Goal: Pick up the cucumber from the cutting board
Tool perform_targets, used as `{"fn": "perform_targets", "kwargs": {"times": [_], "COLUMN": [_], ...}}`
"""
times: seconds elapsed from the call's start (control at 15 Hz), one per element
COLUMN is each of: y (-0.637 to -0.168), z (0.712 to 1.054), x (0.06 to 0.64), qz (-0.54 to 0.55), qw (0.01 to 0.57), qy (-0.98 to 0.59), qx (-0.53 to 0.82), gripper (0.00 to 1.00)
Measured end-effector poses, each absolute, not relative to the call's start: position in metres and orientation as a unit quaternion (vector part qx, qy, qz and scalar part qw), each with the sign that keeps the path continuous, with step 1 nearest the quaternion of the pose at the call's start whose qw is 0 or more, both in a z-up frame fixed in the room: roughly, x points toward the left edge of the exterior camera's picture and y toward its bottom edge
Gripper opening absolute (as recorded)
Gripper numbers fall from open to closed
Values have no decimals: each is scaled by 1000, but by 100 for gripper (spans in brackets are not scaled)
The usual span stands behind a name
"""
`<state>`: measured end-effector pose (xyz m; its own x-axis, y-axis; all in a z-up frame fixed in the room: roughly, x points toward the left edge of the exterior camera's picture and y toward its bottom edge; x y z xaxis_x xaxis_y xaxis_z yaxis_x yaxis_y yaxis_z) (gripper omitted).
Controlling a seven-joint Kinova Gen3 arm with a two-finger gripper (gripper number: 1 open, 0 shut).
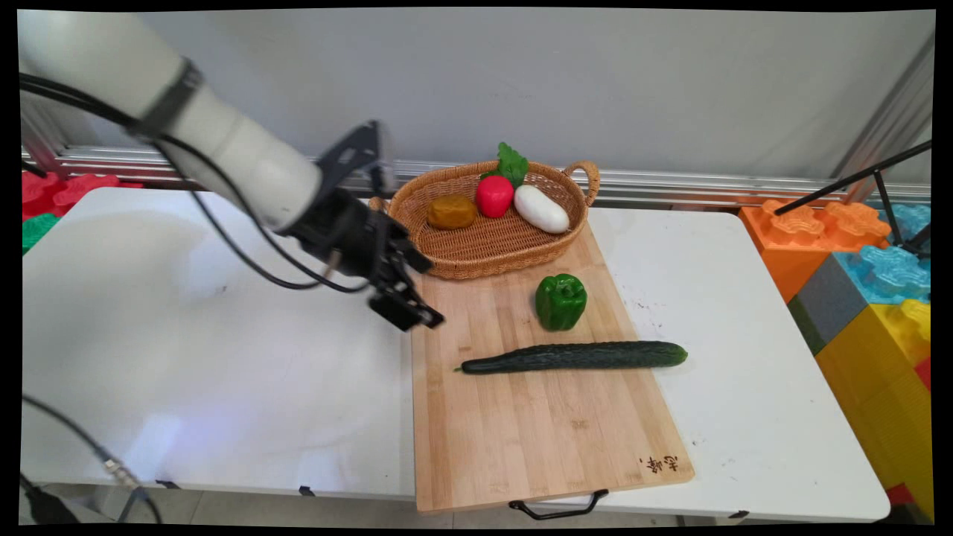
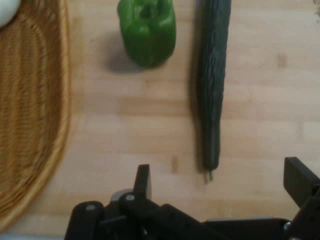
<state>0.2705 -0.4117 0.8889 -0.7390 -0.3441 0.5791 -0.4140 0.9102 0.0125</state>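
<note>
- Black two-finger gripper (image 1: 408, 309): fingers spread apart, holding nothing, hovering over the left edge of the pale bamboo cutting board (image 1: 536, 439).
- Oval woven wicker basket (image 1: 488, 242): on the board's far end, holding a brown lump (image 1: 451, 212), a red radish with green leaves (image 1: 494, 195) and a white eggplant (image 1: 541, 208).
- Long dark green cucumber (image 1: 573, 356): lying across the board, stem tip nearest the gripper.
- Green bell pepper (image 1: 561, 301): between basket and cucumber.

The white arm (image 1: 223, 141) reached in from the upper left and sloped downward to the right, black cables (image 1: 246, 246) hanging beneath it. Its black hand (image 1: 408, 313) hung low, fingers (image 2: 142, 181) spread wide apart (nothing between them).
</note>
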Motion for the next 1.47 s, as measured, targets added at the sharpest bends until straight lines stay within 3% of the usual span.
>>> {"fn": "perform_targets", "kwargs": {"times": [0.27,1.07,1.47], "y": [-432,-469,-477], "z": [854,766,743], "x": [228,173,161], "qz": [51,35,23], "qw": [298,315,322], "qy": [-935,-931,-929], "qx": [183,181,180], "gripper": [100,100,100]}}
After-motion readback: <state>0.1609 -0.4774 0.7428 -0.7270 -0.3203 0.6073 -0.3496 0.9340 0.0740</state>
